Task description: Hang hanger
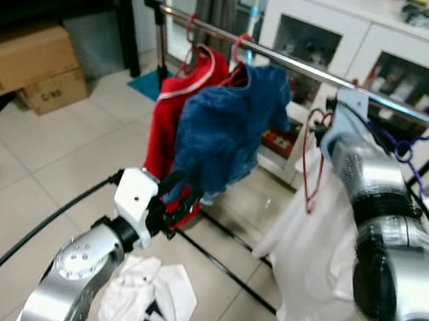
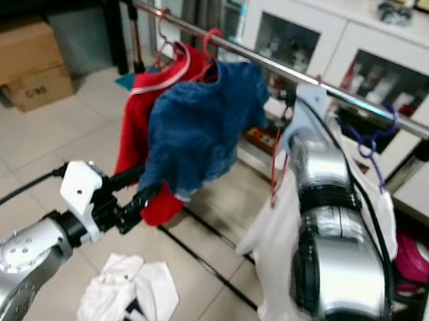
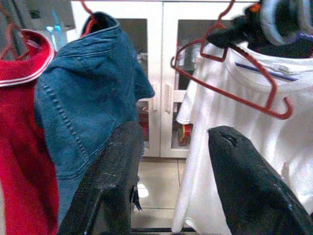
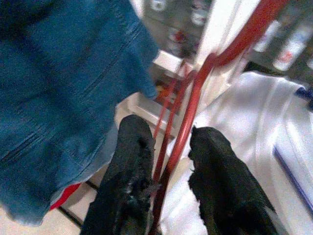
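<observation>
Up at rail (image 1: pixel 304 64), right hand (image 4: pixel 168 166) pinching red hanger (image 4: pixel 195 98); left hand (image 3: pixel 168 181) spread, low, beside jacket (image 1: pixel 226 127).

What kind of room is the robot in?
Probably a home laundry or storage corner: a clothes rail with a denim jacket, a white glass-door cabinet, and cardboard boxes on tiled floor.

Right silver arm (image 1: pixel 382 228) fills the right side of the head views, reaching up and away to upper centre; its right gripper (image 4: pixel 168 166) has both black fingers (image 4: pixel 129 171) pinched on a thin red wire hanger (image 4: pixel 195 98). Left silver arm (image 1: pixel 80 269) rises from lower left, left gripper (image 3: pixel 168 166) spread apart, holding nothing, at frame centre-left.
</observation>
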Tool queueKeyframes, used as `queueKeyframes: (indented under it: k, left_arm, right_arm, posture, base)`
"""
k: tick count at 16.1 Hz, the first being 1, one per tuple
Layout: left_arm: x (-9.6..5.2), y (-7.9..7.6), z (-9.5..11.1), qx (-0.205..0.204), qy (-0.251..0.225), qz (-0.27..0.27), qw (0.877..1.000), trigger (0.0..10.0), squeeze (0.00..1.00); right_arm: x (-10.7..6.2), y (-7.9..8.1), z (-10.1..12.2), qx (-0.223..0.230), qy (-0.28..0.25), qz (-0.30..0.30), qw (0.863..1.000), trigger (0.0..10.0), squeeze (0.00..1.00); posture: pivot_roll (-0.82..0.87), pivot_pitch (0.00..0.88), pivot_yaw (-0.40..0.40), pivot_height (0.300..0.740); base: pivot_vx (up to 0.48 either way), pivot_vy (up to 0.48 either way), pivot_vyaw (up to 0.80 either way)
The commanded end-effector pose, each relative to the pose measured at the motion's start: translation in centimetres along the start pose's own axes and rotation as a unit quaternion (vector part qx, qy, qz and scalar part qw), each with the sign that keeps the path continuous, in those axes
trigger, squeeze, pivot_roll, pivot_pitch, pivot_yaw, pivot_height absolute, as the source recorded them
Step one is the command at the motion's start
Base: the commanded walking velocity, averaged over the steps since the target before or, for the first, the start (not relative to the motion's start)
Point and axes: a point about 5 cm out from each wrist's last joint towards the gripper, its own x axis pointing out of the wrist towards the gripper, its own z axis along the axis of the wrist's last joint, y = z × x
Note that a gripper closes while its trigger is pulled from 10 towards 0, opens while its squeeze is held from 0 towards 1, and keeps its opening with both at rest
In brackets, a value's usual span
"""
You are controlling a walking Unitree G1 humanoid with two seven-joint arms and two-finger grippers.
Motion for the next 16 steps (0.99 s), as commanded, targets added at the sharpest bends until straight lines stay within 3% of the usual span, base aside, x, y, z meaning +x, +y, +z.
queueKeyframes:
  k: [1,3,4,6,8,9,13,14,15,16]
  left_arm:
    - [0.0,-0.1,0.1,0.002,-0.001,-0.004,1.000,10.0,0.00]
    - [0.1,0.0,0.2,0.005,-0.002,-0.005,1.000,10.0,0.00]
    - [0.3,0.1,0.3,0.006,-0.004,-0.006,1.000,10.0,0.00]
    - [0.4,0.1,0.3,0.009,-0.004,-0.008,1.000,10.0,0.00]
    - [0.9,0.1,0.6,0.016,-0.008,-0.016,1.000,10.0,0.00]
    - [1.1,0.1,0.7,0.018,-0.010,-0.019,1.000,10.0,0.00]
    - [1.6,-0.3,1.2,0.023,-0.010,-0.052,0.998,10.0,0.00]
    - [1.7,-0.4,1.2,0.022,-0.008,-0.061,0.998,10.0,0.00]
    - [1.7,-0.5,1.1,0.023,-0.006,-0.064,0.998,10.0,0.00]
    - [1.8,-0.6,1.1,0.024,-0.005,-0.067,0.997,10.0,0.00]
  right_arm:
    - [-1.1,0.3,0.6,0.006,-0.010,0.031,0.999,10.0,1.00]
    - [-3.0,0.2,0.0,0.022,-0.068,0.071,0.995,10.0,0.96]
    - [-5.1,-0.5,0.1,0.074,-0.145,0.103,0.981,10.0,0.71]
    - [-6.5,-2.3,-0.2,0.060,-0.166,0.062,0.982,10.0,0.00]
    - [-7.2,-5.7,0.3,0.084,-0.167,0.006,0.982,10.0,0.00]
    - [-7.4,-7.1,0.3,0.038,-0.149,-0.023,0.988,10.0,0.00]
    - [-6.4,-11.6,0.0,-0.054,-0.091,-0.099,0.989,10.0,0.00]
    - [-6.0,-12.1,-0.1,-0.067,-0.077,-0.101,0.990,10.0,0.44]
    - [-5.9,-12.2,-0.1,-0.066,-0.069,-0.098,0.991,10.0,1.00]
    - [-5.5,-12.3,-0.2,-0.069,-0.051,-0.085,0.993,10.0,1.00]
  posture:
    - [0.02,0.000,0.028,0.740]
    - [0.02,0.000,0.034,0.740]
    - [0.01,0.000,0.037,0.740]
    - [0.00,0.000,0.050,0.740]
    - [0.00,0.000,0.054,0.740]
    - [-0.01,0.000,0.054,0.740]
    - [-0.01,0.000,0.050,0.740]
    - [-0.01,0.000,0.049,0.740]
    - [0.00,0.000,0.047,0.740]
    - [0.00,0.000,0.043,0.740]
  base:
    - [0.000,0.000,0.00]
    - [0.000,0.000,0.00]
    - [0.000,0.000,0.00]
    - [0.000,0.000,0.00]
    - [0.000,0.000,0.00]
    - [0.000,0.000,0.00]
    - [0.000,0.000,0.00]
    - [0.000,0.000,0.00]
    - [0.000,0.000,0.00]
    - [0.000,0.000,0.00]
